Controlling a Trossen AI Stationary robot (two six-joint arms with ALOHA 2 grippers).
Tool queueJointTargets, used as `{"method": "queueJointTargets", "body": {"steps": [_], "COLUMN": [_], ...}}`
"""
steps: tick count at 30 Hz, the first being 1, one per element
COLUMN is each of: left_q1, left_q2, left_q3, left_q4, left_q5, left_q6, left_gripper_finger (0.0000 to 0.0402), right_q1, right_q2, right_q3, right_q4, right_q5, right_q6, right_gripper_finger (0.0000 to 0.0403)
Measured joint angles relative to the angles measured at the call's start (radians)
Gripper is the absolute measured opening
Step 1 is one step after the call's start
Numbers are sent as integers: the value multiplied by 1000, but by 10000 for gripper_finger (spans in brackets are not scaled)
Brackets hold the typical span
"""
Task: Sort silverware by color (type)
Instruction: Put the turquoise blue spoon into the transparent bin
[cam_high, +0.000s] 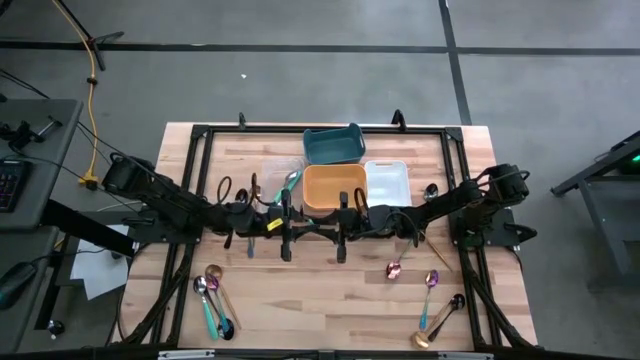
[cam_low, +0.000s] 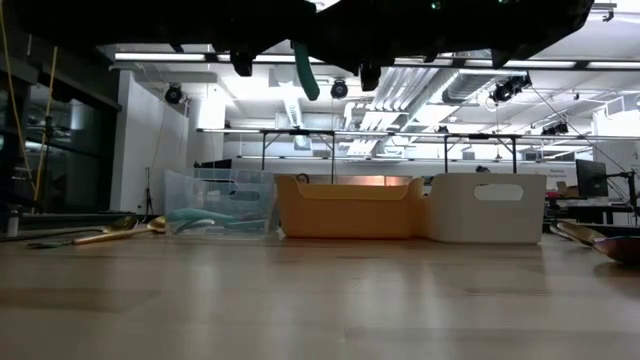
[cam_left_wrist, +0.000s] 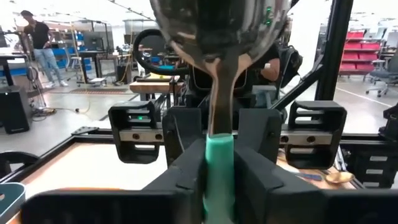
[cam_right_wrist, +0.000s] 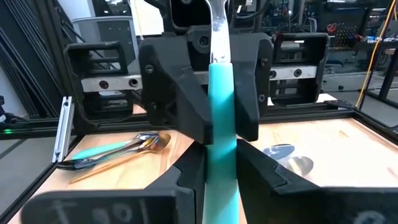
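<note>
Handoff above the orange tray (cam_high: 334, 187)
Left gripper (cam_left_wrist: 217, 186) and right gripper (cam_right_wrist: 221, 180) both clamp one teal-handled spoon (cam_right_wrist: 221, 118).

Four trays in the upper centre: one clear (cam_high: 282, 172), one teal (cam_high: 333, 145), one orange (cam_high: 334, 187), one white (cam_high: 387, 181). Roughly four utensils in a lower-left cluster (cam_high: 214, 298), about four at lower right (cam_high: 434, 308). One teal-handled spoon (cam_high: 287, 187) at centre.

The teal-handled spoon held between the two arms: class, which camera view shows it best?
The right wrist view: the teal-handled spoon runs full length between both sets of jaws. The left wrist view shows its bowl close and blurred, the low view only a handle tip hanging down, the high view a small sliver.
</note>
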Motion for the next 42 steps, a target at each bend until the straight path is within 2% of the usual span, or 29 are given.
{"method": "queueJointTargets", "body": {"steps": [3,8,15,19,23,30,35,42], "left_q1": [0,0,-20,-43,-49,-34,-34,-34], "left_q2": [0,-7,-167,-278,-390,-514,-521,-521], "left_q3": [0,0,-2,-63,-167,-273,-279,-279], "left_q4": [-8,-50,-305,-350,-323,-279,-279,-284], "left_q5": [1,-9,-122,-194,-260,-263,-255,-256], "left_q6": [0,7,23,33,17,-38,-41,-41], "left_gripper_finger": [40,40,40,40,40,40,41,41], "right_q1": [2,2,8,41,93,168,175,164], "right_q2": [0,0,-89,-149,-186,-203,-203,-224], "right_q3": [0,0,0,0,0,-1,-1,-1], "right_q4": [-6,-26,-202,-331,-446,-586,-685,-891], "right_q5": [0,1,54,178,348,689,772,777], "right_q6": [-4,-9,-29,-51,-60,-55,20,187], "right_gripper_finger": [72,130,174,177,175,176,176,177]}}
